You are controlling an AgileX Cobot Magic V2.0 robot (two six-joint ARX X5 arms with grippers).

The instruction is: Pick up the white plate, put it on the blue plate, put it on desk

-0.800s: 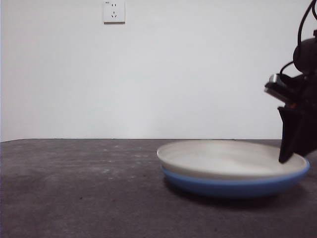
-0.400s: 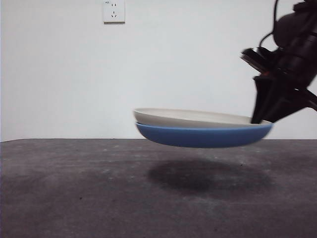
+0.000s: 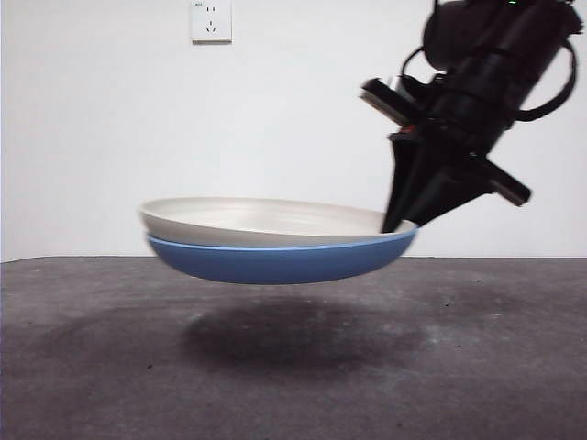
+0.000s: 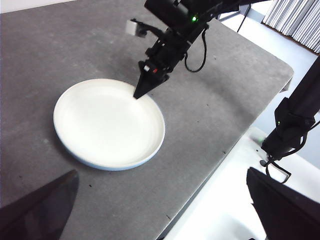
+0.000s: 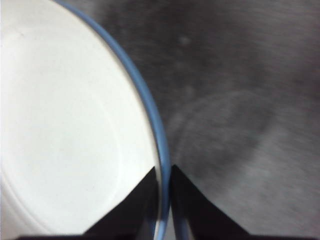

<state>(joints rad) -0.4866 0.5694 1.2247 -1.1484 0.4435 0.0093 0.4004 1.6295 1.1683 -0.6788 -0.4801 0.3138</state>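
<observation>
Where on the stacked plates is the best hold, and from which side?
At the rim, from the outer edge, one jaw above and one below. Both plates are wide and shallow, offering only a thin lip. The right end effector is pinching the white plate and blue plate together there, clear of the desk.

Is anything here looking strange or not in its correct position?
Yes. The right gripper pinches both rims at once, so the white plate and the blue plate hang stacked above the desk, held at one edge only.
</observation>
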